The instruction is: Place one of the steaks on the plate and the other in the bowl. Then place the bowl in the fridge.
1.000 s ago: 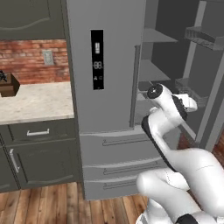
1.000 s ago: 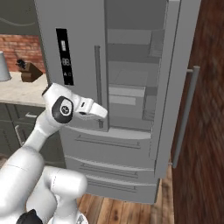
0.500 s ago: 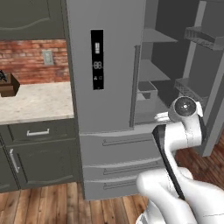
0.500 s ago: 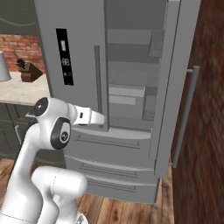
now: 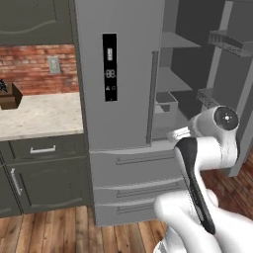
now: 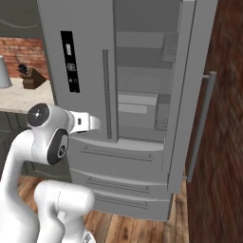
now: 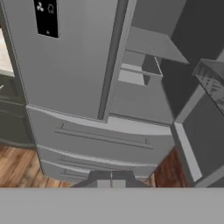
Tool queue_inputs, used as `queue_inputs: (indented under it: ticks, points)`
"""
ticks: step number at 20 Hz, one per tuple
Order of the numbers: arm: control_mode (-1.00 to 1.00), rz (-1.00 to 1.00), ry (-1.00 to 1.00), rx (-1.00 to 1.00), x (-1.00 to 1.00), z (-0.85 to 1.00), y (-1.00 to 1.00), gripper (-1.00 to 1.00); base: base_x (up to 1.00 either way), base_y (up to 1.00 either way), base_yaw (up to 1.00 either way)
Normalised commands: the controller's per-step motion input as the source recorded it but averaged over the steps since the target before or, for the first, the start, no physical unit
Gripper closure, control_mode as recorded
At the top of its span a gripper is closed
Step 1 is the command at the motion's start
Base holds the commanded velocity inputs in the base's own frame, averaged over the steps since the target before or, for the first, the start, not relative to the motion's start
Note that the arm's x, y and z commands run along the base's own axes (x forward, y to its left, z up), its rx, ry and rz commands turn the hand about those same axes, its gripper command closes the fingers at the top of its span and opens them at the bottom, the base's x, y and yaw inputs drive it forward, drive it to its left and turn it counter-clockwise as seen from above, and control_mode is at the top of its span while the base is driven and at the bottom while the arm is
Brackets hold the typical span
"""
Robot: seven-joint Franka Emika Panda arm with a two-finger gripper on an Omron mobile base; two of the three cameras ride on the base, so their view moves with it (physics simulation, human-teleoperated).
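Observation:
The tall grey fridge [image 5: 118,74] [image 6: 90,57] [image 7: 70,65] stands straight ahead. Its left door with the black display panel is closed. Its right door [image 5: 237,74] [image 6: 190,95] [image 7: 205,131] is swung wide open, and bare grey shelves show inside. My gripper [image 7: 111,176] [image 6: 98,124] is shut with nothing in it. It hovers in front of the fridge at the height of the top drawer, pointing at the fridge. The steaks, the plate and the bowl are out of view.
A pale counter [image 5: 39,116] with a brown block [image 5: 10,96] [image 6: 29,80] runs left of the fridge, above dark-grey cabinets [image 5: 44,173]. A grey bin [image 5: 165,101] sits on a fridge shelf. A dark wall [image 6: 228,142] stands right of the open door. The floor is wood.
The arm has folded, its elbow swinging sideways and lower, while the hand stays in front of the fridge. The gripper has stayed shut and the fridge door open.

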Motion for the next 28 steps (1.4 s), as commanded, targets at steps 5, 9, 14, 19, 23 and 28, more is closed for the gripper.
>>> queue_inputs:
  ticks: [5,9,14,19,23,28]
  points:
    - [-1.0,0.03,0.0,0.01,-0.11,-0.18,0.14,1.0,0.0,0.0,0.0]
    - [-1.0,0.0,0.0,0.0,-0.37,-0.2,0.0,1.0,0.0,0.0,0.0]
    - [-1.0,0.0,-0.02,0.07,-0.23,-0.13,0.0,1.0,0.0,0.0,0.0]
    - [-1.0,0.0,-0.09,0.11,0.0,-0.06,0.0,1.0,0.0,0.0,0.0]
    - [-1.0,0.0,-0.11,0.09,0.02,-0.01,0.0,-1.0,0.0,0.0,0.0]
    - [-1.0,0.0,-0.05,0.11,0.21,0.0,0.0,-1.0,0.0,0.0,0.0]
